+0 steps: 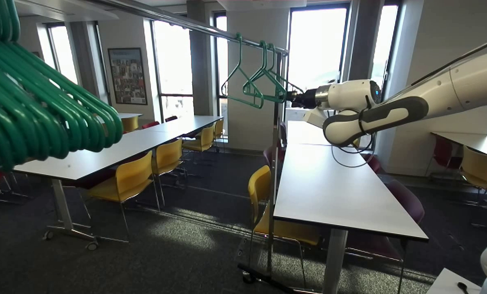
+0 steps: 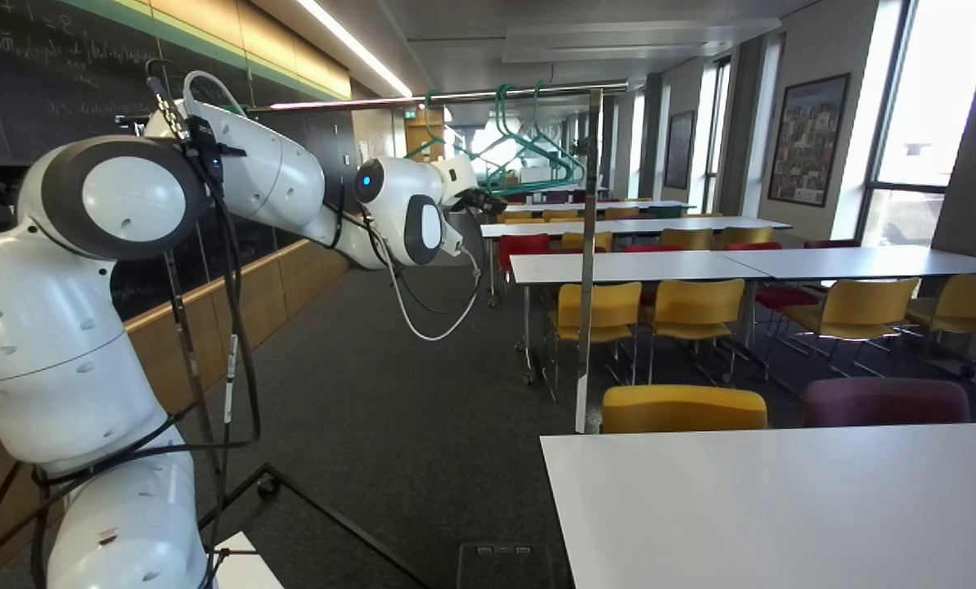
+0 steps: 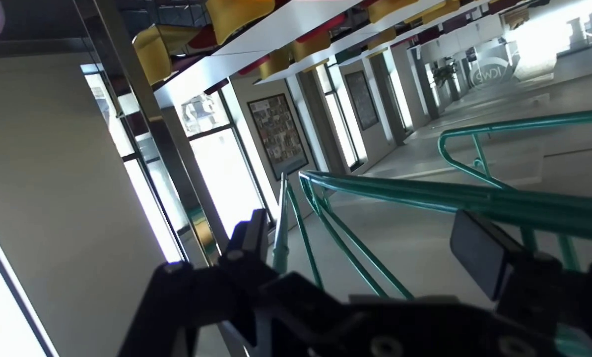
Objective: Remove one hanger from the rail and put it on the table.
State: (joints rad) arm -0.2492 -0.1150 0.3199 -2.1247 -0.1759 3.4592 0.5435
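Note:
Several teal-green hangers (image 1: 262, 100) hang from the rail (image 1: 210, 29) near its end; they also show in an exterior view (image 2: 537, 184). My gripper (image 1: 295, 99) is at their lower corners, beside the rack's upright; it also shows in an exterior view (image 2: 492, 201). In the wrist view my gripper (image 3: 362, 223) is open. One hanger (image 3: 280, 238) lies between the fingers, close to the left finger. Other hangers (image 3: 405, 193) run past the right finger; I cannot tell whether they touch it. The hooks are out of the wrist view. The table (image 1: 341, 183) stands below the arm.
The rack's upright (image 1: 272, 183) rises beside the table; it also shows in an exterior view (image 2: 589, 270). A dense bunch of green hangers (image 1: 55, 106) hangs farther along the rail. Yellow chairs (image 1: 261, 179) and another white table (image 1: 174, 126) stand around.

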